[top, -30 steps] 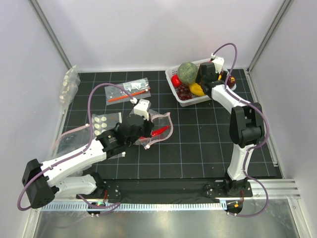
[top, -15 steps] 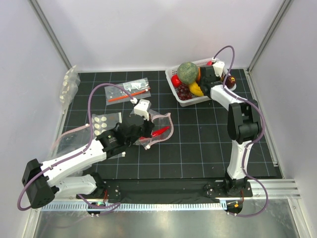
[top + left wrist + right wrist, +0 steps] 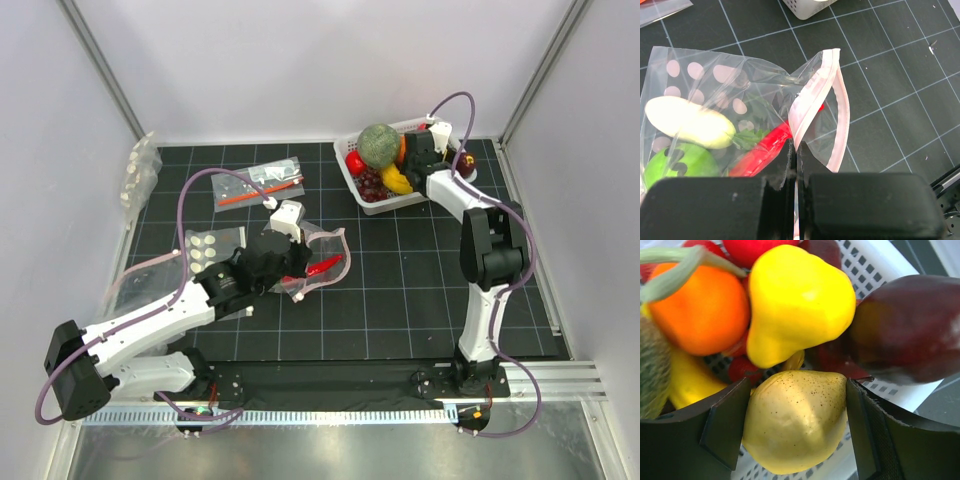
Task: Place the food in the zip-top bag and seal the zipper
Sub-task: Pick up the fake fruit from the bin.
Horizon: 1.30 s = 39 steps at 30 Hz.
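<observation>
The zip-top bag (image 3: 740, 95) lies on the black mat, left of centre (image 3: 325, 262). Inside it are a red chili (image 3: 760, 152), a green round fruit (image 3: 675, 162) and a whitish piece (image 3: 687, 122). Its mouth stands open. My left gripper (image 3: 795, 145) is shut on the pink zipper (image 3: 815, 95) strip at one lip; it also shows in the top view (image 3: 295, 268). My right gripper (image 3: 798, 407) is down in the white basket (image 3: 380, 205), its two fingers pressed against the sides of a yellow speckled potato (image 3: 795, 435).
The basket's wall (image 3: 865, 260) holds a yellow pear (image 3: 795, 295), an orange fruit (image 3: 700, 310), a dark purple fruit (image 3: 910, 330) and a green melon (image 3: 378, 145). A clear bag with an orange-red stick (image 3: 260, 185) and a dotted bag (image 3: 213, 245) lie left of the left gripper.
My right gripper has shifted slightly left and deeper into the basket. The left arm and the bag have not moved.
</observation>
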Motion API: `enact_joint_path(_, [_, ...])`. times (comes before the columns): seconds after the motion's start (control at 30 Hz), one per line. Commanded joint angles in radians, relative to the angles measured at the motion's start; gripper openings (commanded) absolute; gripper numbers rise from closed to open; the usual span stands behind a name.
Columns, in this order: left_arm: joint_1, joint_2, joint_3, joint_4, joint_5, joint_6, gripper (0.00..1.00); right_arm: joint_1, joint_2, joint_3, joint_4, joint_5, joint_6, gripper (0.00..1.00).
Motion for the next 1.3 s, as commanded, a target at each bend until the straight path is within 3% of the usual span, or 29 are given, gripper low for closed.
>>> enact_joint_path(0.0, [0.001,-0.007,0.009,0.055,0.008,-0.001,0.0,0.006,-0.127,-0.025,0.034,-0.105,0.022,0.46])
enact_joint_path(0.3, [0.003,0.013,0.013,0.055,-0.004,0.002,0.0,0.006,-0.322,-0.13,0.057,-0.212,0.086,0.41])
enact_joint_path(0.57, [0.003,0.036,0.033,0.034,0.004,-0.001,0.0,0.037,-0.58,-0.422,0.135,-0.428,0.186,0.34])
enact_joint_path(0.7, [0.003,0.05,0.052,0.009,0.007,-0.002,0.0,0.095,-0.706,-0.525,0.149,-0.488,0.215,0.33])
enact_joint_path(0.93, [0.053,0.084,0.059,-0.003,0.076,-0.027,0.0,0.34,-0.874,-0.637,0.16,-0.468,0.221,0.32])
enact_joint_path(1.27, [0.13,0.07,0.05,-0.009,0.162,-0.064,0.0,0.452,-0.97,-0.785,0.334,-0.576,0.226,0.31])
